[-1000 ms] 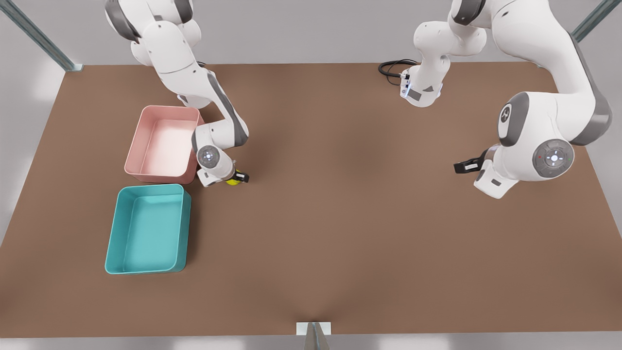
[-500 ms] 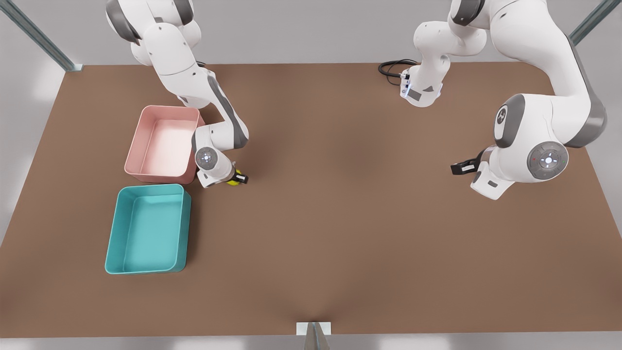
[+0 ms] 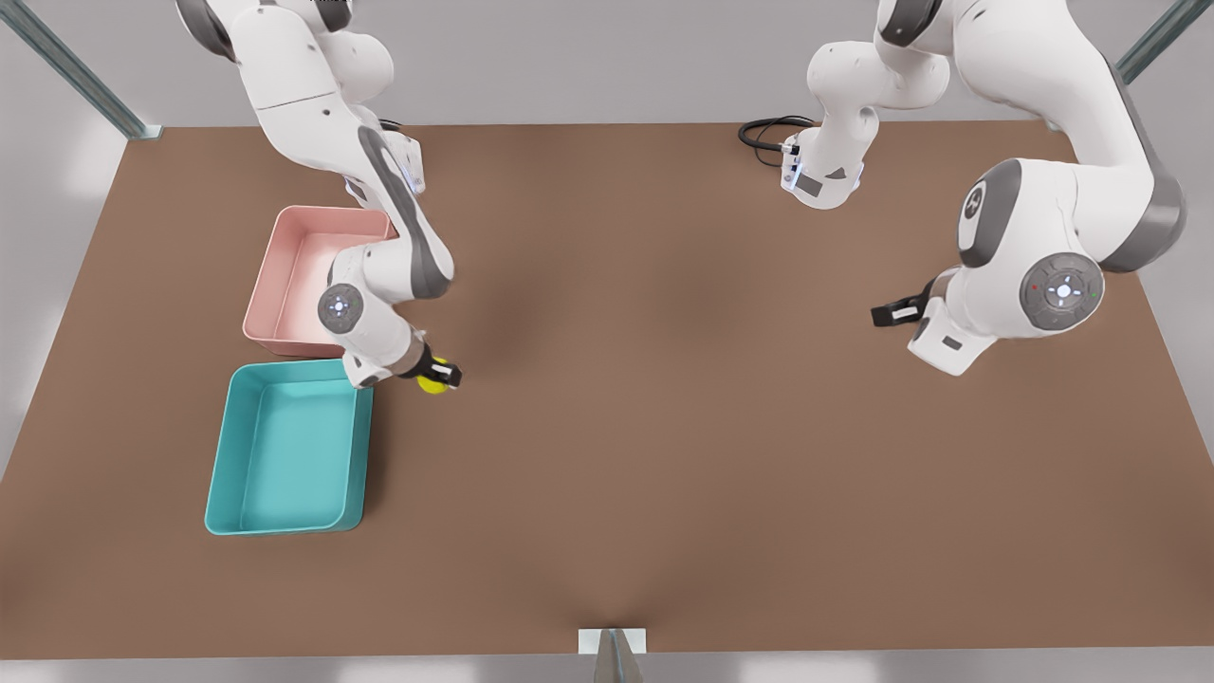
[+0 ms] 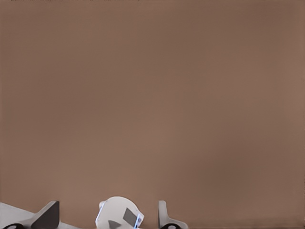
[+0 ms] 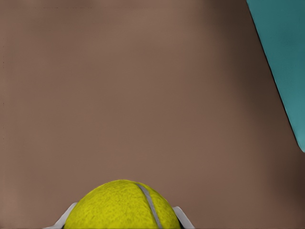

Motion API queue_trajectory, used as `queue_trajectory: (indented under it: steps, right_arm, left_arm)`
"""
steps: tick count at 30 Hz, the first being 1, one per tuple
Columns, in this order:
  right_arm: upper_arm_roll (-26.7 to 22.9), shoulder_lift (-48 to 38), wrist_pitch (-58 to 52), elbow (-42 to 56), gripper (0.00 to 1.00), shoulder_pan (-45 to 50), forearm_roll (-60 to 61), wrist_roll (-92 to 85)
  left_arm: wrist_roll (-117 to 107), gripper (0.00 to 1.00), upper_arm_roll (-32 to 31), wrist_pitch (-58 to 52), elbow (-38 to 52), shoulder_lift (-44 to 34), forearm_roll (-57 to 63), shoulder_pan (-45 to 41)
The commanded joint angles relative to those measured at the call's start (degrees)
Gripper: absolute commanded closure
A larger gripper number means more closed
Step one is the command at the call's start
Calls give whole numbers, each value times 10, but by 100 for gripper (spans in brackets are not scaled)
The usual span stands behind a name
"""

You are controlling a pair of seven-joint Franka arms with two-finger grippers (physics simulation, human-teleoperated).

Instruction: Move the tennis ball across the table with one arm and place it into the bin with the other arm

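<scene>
The tennis ball [image 3: 433, 382] is held between the fingers of the right gripper [image 3: 438, 378], clamped at its sides, just off the far-right corner of the teal bin [image 3: 287, 450] as seen in the front view — beside the bin, not over it. In the right wrist view the ball [image 5: 122, 205] is seen close up with its pale seam, a finger [image 5: 182, 217] pressed to each side, brown table [image 5: 143, 95] beneath and an edge of the teal bin [image 5: 281, 57] at one corner. A pink bin [image 3: 313, 280] is set behind the teal one, partly covered by the right arm.

The left gripper [image 3: 892, 313] is seen at the front view's right, well apart from the ball and both bins, hanging above bare table [image 3: 664, 427]; its fingers are wide apart, as the left wrist view shows. A black cable [image 3: 763, 133] is coiled at the table's far edge
</scene>
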Motion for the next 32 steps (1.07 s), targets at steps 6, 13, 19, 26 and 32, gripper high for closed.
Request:
queue_trajectory:
  steps: [6,13,19,26,32]
  right_arm:
    - [-11,11,-136,100,38,-122,-168,-295]
    - [-10,85,-129,126,0,-208,-168,-349]
    - [-3,74,-201,152,0,-200,-129,-293]
    - [3,-187,-473,225,0,-157,-157,-165]
    - [3,-195,-555,291,0,-157,-158,-166]
  left_arm:
    - [8,0,-3,3,-3,6,-62,13]
    - [5,0,-19,-34,-1,4,-91,11]
    - [6,0,-18,-19,0,6,-84,14]
    - [7,0,-19,-19,-1,8,-87,18]
    - [7,0,-19,-22,-2,8,-87,14]
